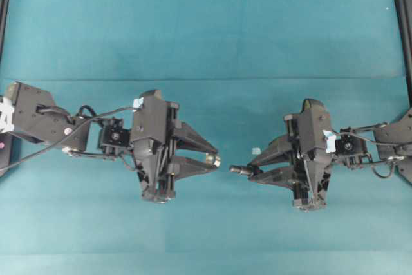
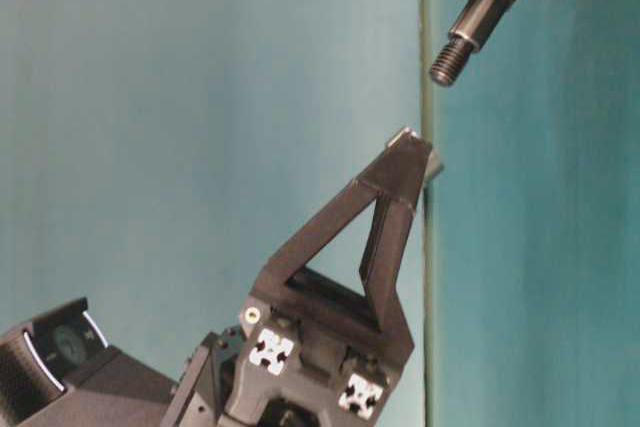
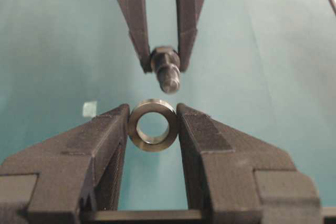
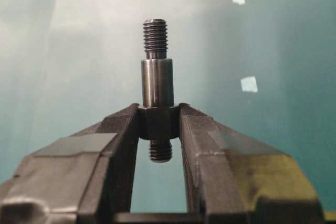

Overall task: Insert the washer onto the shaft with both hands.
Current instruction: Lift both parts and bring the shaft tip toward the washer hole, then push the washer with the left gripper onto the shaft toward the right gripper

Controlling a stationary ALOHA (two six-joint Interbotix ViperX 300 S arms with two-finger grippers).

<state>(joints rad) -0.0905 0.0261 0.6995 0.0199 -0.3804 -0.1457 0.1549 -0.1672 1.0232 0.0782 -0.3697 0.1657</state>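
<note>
Across the middle of the overhead view, two black grippers face each other tip to tip over the teal table (image 1: 206,30). At centre left, the left gripper (image 1: 214,154) pinches the washer (image 1: 212,159) between its fingertips, its hole facing the other arm. At centre right, the right gripper (image 1: 254,163) is clamped on the shaft (image 1: 240,170), whose threaded end points toward the washer across a small gap. No containers appear. A pale tape scrap (image 1: 256,151) lies just beside the right gripper.
</note>
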